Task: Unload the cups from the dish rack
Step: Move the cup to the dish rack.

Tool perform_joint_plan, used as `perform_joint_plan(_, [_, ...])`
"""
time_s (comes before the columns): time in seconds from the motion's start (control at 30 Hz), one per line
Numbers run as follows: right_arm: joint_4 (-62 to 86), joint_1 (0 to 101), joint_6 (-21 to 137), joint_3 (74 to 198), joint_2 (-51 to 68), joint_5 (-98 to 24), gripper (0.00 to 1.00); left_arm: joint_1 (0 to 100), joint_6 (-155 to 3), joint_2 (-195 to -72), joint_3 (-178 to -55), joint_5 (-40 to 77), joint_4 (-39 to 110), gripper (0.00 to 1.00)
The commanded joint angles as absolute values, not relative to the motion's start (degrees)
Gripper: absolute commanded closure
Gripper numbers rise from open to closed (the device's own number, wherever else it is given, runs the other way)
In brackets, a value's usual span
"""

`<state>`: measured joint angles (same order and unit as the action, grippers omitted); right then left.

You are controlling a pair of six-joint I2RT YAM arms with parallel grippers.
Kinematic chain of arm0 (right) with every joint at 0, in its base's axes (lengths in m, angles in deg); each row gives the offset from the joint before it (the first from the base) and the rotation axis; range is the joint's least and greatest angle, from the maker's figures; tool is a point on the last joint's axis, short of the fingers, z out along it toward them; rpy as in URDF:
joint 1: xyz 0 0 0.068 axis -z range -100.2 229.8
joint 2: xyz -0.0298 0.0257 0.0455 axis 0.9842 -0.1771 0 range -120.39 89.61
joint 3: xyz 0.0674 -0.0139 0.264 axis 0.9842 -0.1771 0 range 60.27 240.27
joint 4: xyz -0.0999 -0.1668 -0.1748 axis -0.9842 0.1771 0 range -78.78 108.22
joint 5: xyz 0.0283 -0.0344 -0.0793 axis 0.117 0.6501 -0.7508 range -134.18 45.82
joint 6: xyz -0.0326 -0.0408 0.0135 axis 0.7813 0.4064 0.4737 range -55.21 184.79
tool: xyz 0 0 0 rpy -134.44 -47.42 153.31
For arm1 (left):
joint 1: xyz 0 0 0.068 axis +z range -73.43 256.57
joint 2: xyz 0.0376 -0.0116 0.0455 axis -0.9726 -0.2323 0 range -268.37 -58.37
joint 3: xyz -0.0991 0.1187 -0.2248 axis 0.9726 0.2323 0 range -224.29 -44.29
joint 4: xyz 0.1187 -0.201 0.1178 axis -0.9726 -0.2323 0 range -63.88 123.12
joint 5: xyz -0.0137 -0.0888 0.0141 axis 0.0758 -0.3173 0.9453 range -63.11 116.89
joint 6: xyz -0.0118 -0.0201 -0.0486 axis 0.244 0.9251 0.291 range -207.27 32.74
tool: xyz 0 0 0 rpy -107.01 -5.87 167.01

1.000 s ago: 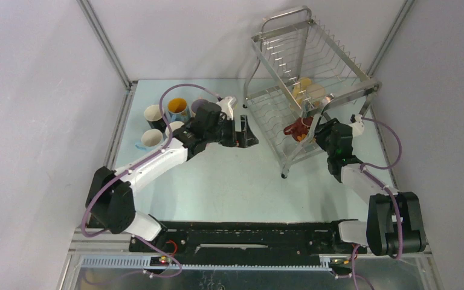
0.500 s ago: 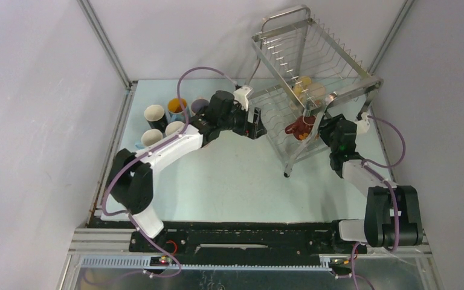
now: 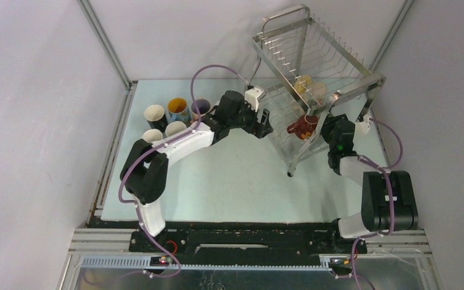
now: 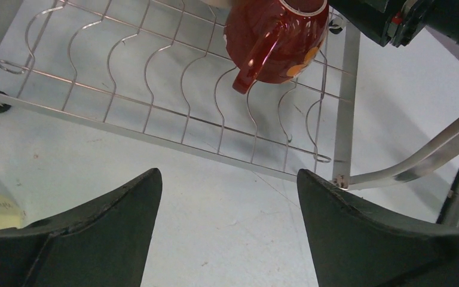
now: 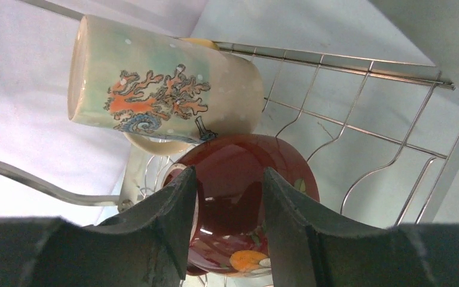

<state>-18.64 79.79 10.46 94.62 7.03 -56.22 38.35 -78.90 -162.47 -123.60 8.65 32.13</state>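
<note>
The chrome wire dish rack [image 3: 283, 29] stands at the back right. My right gripper [image 3: 318, 127] reaches into its lower tier and is part-open at a dark red patterned mug [image 3: 302, 125]; in the right wrist view the fingers [image 5: 230, 179] straddle that mug [image 5: 239, 149]. A cream mug with an orange and blue pattern [image 5: 155, 89] lies just behind it. A yellow mug [image 3: 302, 83] and a cream mug [image 3: 318, 91] show deeper in the rack. My left gripper [image 3: 267, 124] is open and empty beside the rack's left side, low over the table [image 4: 228, 179], facing the red mug [image 4: 281, 42].
Several mugs stand upright on the table at the back left, among them a black one [image 3: 155, 113], a light blue one with a yellow inside [image 3: 177, 107] and a purple one [image 3: 200, 107]. The rack's lower rail [image 4: 346, 107] lies just ahead of my left fingers.
My left arm has swung right, from near the standing mugs to the rack's left side. The right gripper has stayed at the red mug, and the rack has shifted slightly right.
</note>
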Motion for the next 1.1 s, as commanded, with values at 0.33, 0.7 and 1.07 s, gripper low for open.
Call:
perform_joint_plan(0.33, [-22.39, 79.96, 11.31, 99.66, -0.55, -48.6, 0.51, 37.97, -87.84, -169.19, -130.49, 6.93, 42.74, 0.15])
perform_joint_plan(0.7, [-22.74, 76.84, 11.33, 99.73, -0.23, -42.73, 0.51, 36.87, -90.57, -174.68, -136.87, 7.04, 38.01, 0.2])
perform_joint_plan(1.07, [-14.9, 76.47, 12.47, 100.0, 5.81, -40.38, 0.51, 35.52, -93.34, -183.01, -147.16, 9.48, 28.44, 0.3])
